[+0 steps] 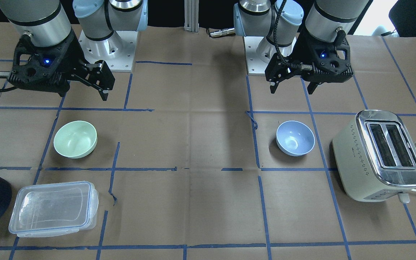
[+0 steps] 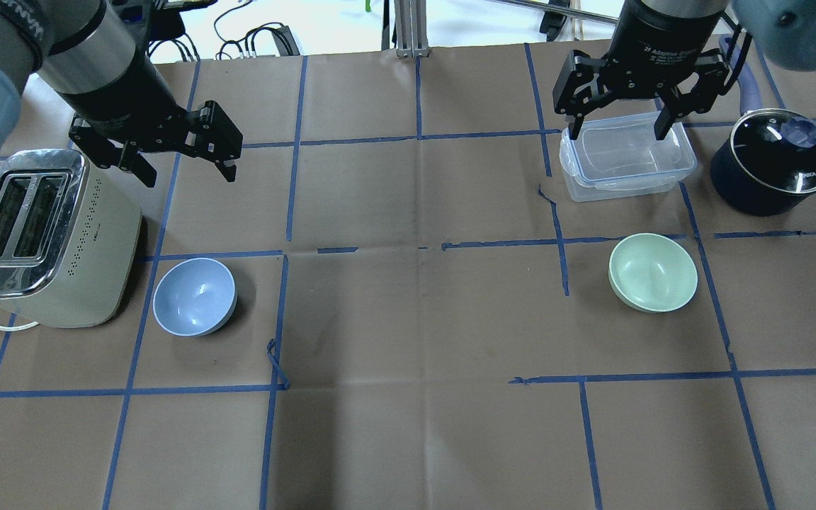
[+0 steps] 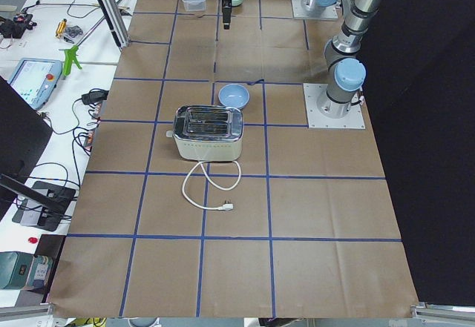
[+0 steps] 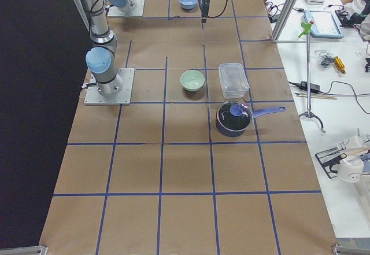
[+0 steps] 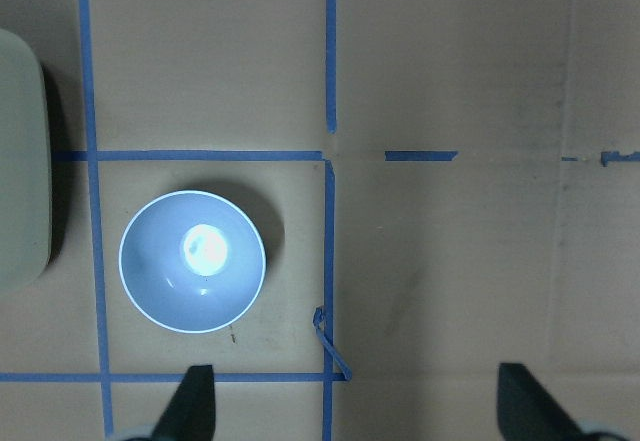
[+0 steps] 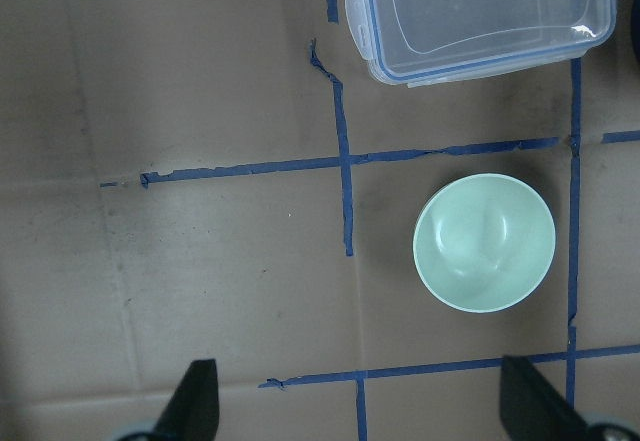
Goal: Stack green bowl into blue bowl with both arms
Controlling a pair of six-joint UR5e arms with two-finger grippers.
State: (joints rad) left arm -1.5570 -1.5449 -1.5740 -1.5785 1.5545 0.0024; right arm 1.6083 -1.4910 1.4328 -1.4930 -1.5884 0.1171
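Note:
The pale green bowl (image 1: 75,139) sits upright on the brown paper on the robot's right side; it also shows in the overhead view (image 2: 653,273) and the right wrist view (image 6: 484,242). The pale blue bowl (image 1: 295,138) sits upright on the robot's left side (image 2: 194,296), next to the toaster, and shows in the left wrist view (image 5: 192,261). My right gripper (image 2: 618,133) is open and empty, raised above the table beside the green bowl. My left gripper (image 2: 188,176) is open and empty, raised above the table beyond the blue bowl.
A cream toaster (image 2: 32,234) with a loose cord stands close to the blue bowl. A clear lidded container (image 2: 624,156) and a dark lidded pot (image 2: 773,166) stand beyond the green bowl. Blue tape lines cross the paper.

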